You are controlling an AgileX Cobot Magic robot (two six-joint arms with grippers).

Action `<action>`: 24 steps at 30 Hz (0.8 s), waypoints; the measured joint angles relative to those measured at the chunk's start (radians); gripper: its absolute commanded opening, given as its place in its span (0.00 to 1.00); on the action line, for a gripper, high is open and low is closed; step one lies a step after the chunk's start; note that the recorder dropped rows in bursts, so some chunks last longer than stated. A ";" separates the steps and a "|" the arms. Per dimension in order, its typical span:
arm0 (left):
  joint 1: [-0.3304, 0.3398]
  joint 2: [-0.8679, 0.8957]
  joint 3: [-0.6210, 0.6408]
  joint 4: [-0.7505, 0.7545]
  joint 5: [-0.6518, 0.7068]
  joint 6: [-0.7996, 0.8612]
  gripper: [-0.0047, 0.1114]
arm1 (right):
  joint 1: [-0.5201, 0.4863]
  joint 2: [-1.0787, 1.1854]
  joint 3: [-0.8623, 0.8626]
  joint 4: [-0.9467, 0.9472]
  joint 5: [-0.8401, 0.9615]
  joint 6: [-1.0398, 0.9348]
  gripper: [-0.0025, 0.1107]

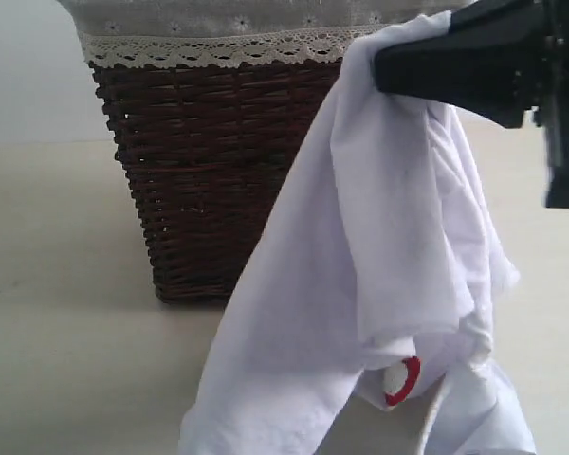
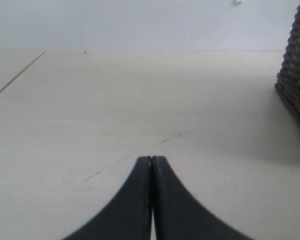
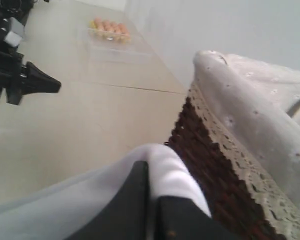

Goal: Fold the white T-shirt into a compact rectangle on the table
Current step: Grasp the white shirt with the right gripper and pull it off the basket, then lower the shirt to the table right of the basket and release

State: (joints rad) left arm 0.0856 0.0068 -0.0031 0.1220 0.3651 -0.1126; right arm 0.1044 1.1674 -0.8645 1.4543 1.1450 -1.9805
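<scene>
The white T-shirt point(image 1: 379, 265) hangs in long folds from my right gripper point(image 1: 381, 72), which is held high in front of the basket and is shut on a bunch of the cloth. A bit of the shirt's red patch point(image 1: 405, 379) shows near its lower end, which reaches down to the table point(image 1: 57, 360). In the right wrist view the black fingers point(image 3: 135, 200) pinch the white fabric point(image 3: 172, 170). My left gripper point(image 2: 151, 160) hovers low over bare table point(image 2: 140, 100), shut with nothing in it.
A dark wicker basket point(image 1: 209, 180) with a cream lace liner point(image 1: 218, 45) stands behind the shirt; its side shows in the left wrist view point(image 2: 295, 75). A clear tray of orange items point(image 3: 109, 29) sits far off. The left arm point(image 3: 20, 80) appears in the right wrist view.
</scene>
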 measured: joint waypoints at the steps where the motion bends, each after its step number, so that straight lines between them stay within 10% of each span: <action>1: 0.000 0.000 0.000 0.000 0.000 0.000 0.04 | 0.000 0.027 0.003 0.032 -0.014 -0.036 0.02; 14: 0.000 0.000 0.000 0.000 0.000 0.000 0.04 | 0.000 0.469 -0.312 0.254 -0.284 -0.053 0.02; 24: 0.000 0.000 0.000 0.000 0.000 0.000 0.04 | 0.000 0.209 -0.318 -0.349 -0.071 0.234 0.02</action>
State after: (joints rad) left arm 0.0856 0.0068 -0.0031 0.1220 0.3651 -0.1126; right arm 0.1044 1.3762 -1.1824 1.1055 1.0740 -1.7467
